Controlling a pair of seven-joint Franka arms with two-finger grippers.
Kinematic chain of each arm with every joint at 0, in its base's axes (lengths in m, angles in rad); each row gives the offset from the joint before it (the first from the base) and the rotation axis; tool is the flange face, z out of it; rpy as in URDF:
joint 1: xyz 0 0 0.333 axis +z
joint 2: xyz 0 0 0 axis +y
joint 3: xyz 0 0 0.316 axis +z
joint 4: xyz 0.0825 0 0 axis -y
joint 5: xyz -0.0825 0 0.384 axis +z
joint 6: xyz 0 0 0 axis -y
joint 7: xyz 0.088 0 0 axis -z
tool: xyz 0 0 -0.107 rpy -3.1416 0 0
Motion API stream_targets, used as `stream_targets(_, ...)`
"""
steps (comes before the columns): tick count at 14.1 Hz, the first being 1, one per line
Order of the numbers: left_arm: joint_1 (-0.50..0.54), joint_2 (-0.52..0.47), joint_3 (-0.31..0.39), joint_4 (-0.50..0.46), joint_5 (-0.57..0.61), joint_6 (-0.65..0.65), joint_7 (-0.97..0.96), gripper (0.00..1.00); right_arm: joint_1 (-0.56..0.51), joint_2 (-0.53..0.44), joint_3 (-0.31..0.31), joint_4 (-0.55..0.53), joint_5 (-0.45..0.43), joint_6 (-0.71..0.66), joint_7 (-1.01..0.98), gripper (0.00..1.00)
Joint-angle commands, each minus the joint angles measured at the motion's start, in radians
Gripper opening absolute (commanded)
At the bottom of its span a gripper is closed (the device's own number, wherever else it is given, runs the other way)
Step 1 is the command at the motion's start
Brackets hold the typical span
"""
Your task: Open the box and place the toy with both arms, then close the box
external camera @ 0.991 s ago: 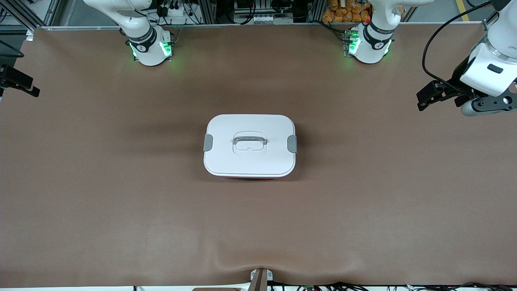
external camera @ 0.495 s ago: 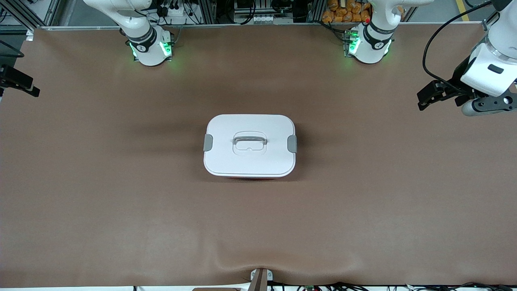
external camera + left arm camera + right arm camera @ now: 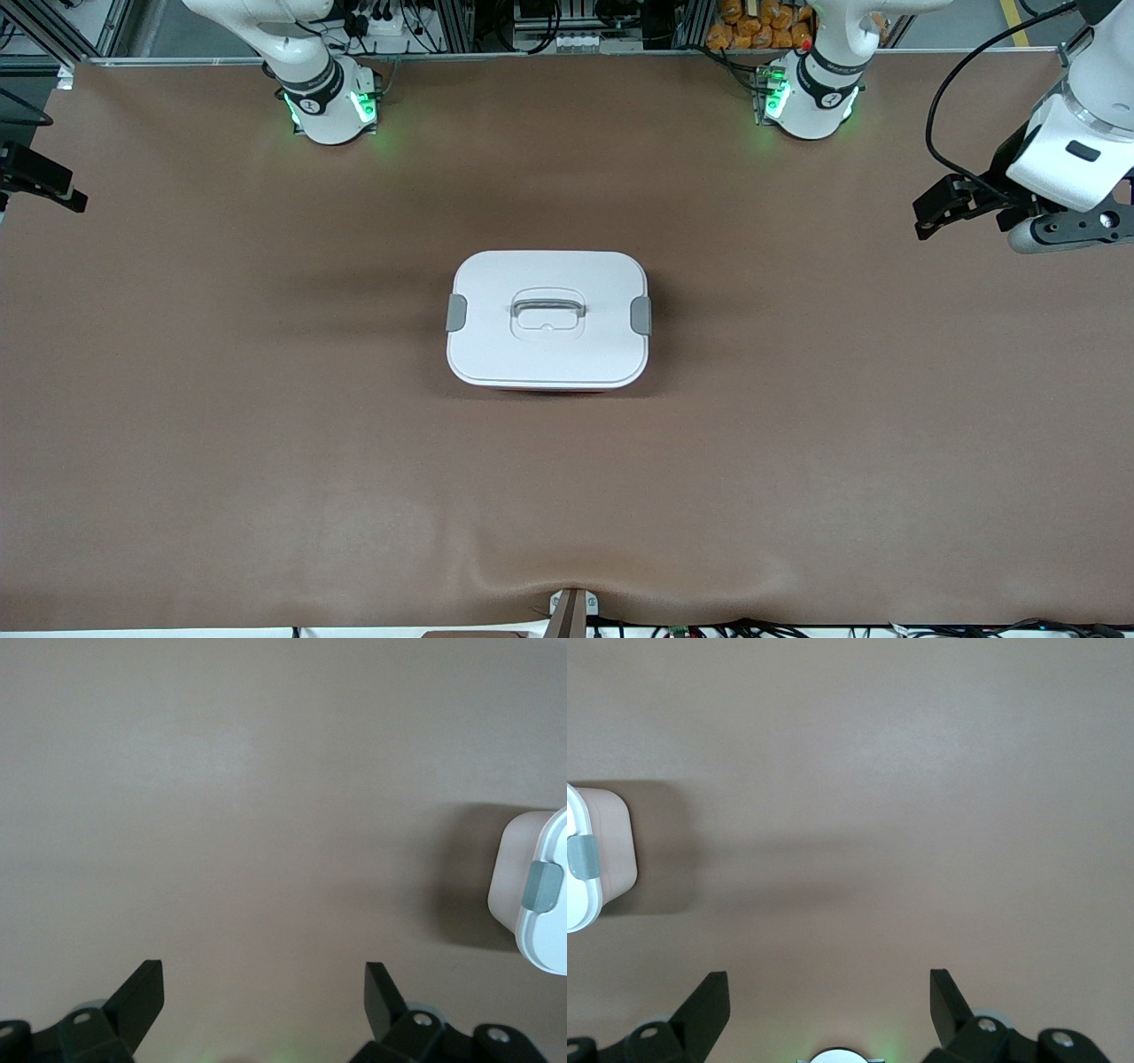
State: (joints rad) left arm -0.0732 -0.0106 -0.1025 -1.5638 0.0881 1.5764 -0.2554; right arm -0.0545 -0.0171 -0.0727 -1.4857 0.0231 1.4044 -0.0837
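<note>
The box (image 3: 547, 319) stands in the middle of the table, its white lid shut, the grey handle (image 3: 547, 307) lying in its recess and a grey clip (image 3: 640, 315) at each end. Its pink tub wall shows in the left wrist view as the box (image 3: 537, 895) and in the right wrist view as the box (image 3: 592, 859). The toy is out of view. My left gripper (image 3: 263, 979) hangs open over bare table at the left arm's end (image 3: 966, 206). My right gripper (image 3: 828, 983) is open over bare table at the right arm's end (image 3: 42, 182). Both are well apart from the box.
The brown table cover (image 3: 266, 425) has a raised wrinkle at its edge nearest the front camera (image 3: 567, 580). Both green-lit arm bases (image 3: 330, 106) (image 3: 808, 99) stand along the edge farthest from that camera, with cables and racks past them.
The left arm's hand has not moved. The box and the right arm have not moved.
</note>
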Motion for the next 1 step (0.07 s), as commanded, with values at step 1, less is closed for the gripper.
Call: stream_targets(1,0.009,0.001,-0.002,0.018,-0.018,-0.019,0.025,1.0,-0.002,0.005,0.002,0.015,0.005,-0.002,-0.008,1.0)
